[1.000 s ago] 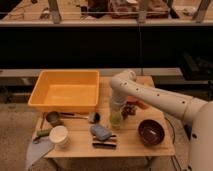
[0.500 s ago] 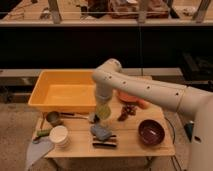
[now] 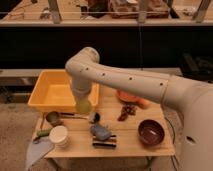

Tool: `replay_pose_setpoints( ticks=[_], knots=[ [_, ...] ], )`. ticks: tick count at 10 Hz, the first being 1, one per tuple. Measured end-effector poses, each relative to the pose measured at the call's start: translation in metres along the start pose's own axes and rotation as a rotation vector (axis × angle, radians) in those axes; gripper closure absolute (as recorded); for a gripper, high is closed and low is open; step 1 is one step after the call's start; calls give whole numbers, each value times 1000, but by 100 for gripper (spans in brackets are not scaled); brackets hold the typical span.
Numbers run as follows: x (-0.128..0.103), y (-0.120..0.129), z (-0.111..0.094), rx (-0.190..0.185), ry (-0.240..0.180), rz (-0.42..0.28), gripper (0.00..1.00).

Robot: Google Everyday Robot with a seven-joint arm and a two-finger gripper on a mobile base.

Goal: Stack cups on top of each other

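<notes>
The big white arm reaches in from the right and bends down over the table. The yellow tub fills the back left corner. The dark bowl sits near the front right corner. The white cup stands near the front left corner. The grey cup is just behind it, by the left edge. The gripper hangs near the middle of the table, just beside the tub's front right corner. Its fingers look closed on the green cup, which hangs right under it and seems to be lifted.

What could go wrong? I think the hold is only on the rim, so the cup could slip or tip if the arm swings fast. It is very near the tub and could bump its wall. The white cup looks light. If the green cup comes down off-centre, it could knock the white cup over or push it off the front edge. It could also clip the grey cup on the way.
</notes>
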Motion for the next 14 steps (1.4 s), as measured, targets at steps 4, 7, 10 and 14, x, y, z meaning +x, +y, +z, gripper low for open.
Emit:
replay_pose_setpoints(
  ticks=[4,7,10,14],
  knots=[
    [-31,-7,17,-15,-190,-70,87],
    [-47,10,21,-7,-271,-62,87],
    [-64,19,20,4,-321,-62,87],
    [-83,20,29,-1,-373,-75,87]
  ],
)
